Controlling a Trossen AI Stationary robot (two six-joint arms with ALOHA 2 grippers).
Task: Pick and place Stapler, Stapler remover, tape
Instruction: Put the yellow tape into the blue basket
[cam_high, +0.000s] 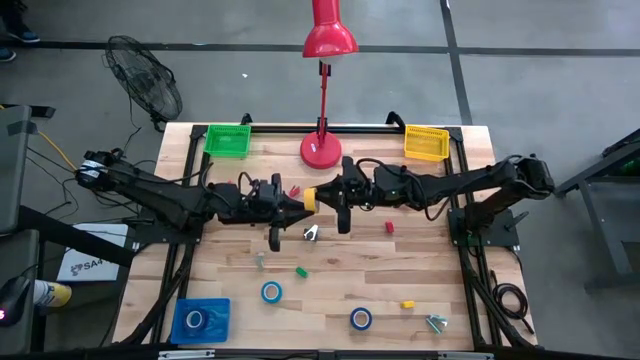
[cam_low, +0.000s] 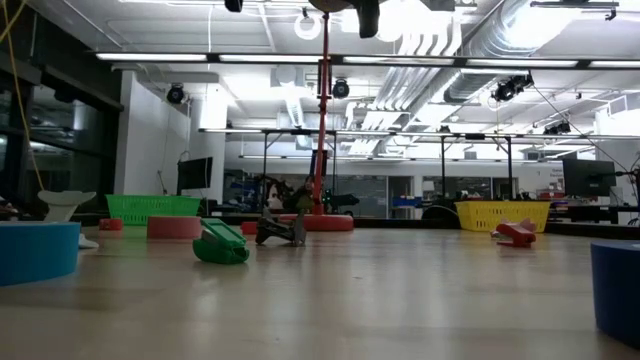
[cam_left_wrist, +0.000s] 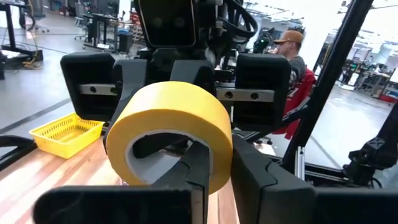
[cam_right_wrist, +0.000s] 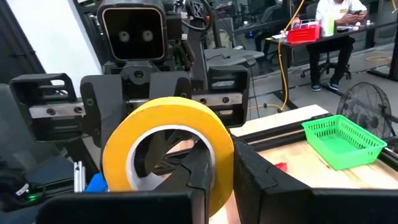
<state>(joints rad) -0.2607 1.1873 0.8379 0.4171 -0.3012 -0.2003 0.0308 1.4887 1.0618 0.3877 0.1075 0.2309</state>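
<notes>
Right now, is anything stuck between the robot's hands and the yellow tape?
No. The yellow tape roll hangs above the table's middle with both grippers on it: the left gripper and the right gripper each have a finger through its hole. Nothing visible sits between them.

One camera looks straight down on the worktop (cam_high: 330, 280); one sits level; both wrist cameras closely face the yellow tape (cam_left_wrist: 171, 134).

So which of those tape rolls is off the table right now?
The yellow tape roll, up between the left gripper and right gripper at mid-table. The blue rolls lie flat on the wood, one in the blue tray.
</notes>
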